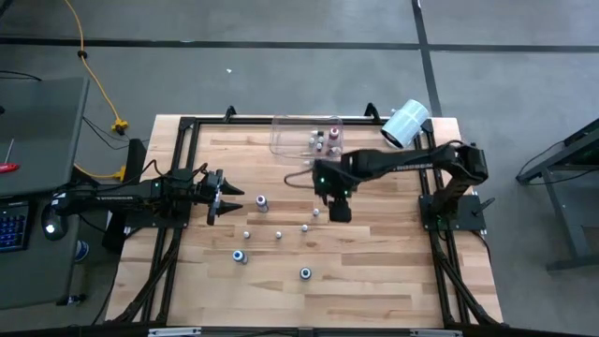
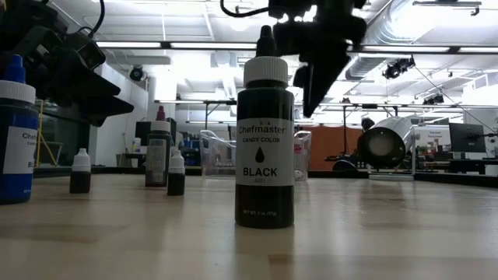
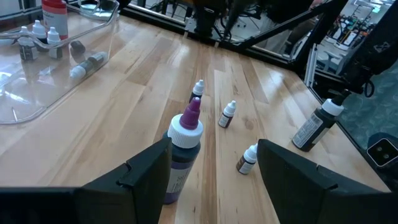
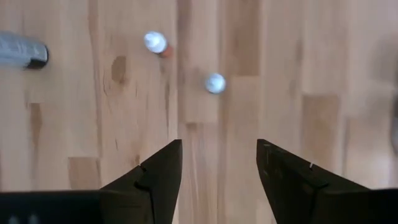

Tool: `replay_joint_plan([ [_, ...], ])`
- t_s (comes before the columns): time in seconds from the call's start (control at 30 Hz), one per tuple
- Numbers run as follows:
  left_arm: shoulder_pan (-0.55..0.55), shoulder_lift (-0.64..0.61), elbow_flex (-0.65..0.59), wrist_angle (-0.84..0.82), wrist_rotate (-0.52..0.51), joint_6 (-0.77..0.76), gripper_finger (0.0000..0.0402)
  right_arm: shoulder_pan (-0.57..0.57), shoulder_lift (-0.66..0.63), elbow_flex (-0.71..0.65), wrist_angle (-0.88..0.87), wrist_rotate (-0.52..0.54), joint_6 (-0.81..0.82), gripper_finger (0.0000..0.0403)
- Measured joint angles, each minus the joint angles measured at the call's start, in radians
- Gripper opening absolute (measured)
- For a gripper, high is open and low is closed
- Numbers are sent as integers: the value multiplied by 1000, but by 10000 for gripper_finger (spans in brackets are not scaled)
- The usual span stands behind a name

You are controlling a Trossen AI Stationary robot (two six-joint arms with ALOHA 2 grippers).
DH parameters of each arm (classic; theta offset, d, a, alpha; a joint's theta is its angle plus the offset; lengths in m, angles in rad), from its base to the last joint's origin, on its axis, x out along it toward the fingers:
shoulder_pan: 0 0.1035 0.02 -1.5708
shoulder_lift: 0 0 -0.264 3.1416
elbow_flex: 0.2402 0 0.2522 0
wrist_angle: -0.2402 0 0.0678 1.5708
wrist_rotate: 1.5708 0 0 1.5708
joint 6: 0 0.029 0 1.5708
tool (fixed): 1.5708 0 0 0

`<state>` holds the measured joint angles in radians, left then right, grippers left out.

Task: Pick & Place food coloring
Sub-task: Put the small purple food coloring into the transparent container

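Two open tools (image 3: pixel 211 180) (image 4: pixel 217 180) | low view only: black bottle (image 2: pixel 264 148) label

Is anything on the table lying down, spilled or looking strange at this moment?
Nothing is spilled. One bottle lies flat inside the clear bin. The white paper roll also lies on its side by the bin.
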<state>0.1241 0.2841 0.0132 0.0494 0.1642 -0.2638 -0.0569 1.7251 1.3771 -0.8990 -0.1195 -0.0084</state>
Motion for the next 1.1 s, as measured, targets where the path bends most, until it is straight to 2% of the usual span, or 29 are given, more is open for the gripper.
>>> replay_joint_plan([
  [0.3, 0, 0, 0, 0, 0, 0, 234, 25, 7, -157, 301, 26, -79, 195],
  [1.1, 0, 0, 0, 0, 0, 0, 234, 26, 140, -121, 327, 26, -33, 195],
])
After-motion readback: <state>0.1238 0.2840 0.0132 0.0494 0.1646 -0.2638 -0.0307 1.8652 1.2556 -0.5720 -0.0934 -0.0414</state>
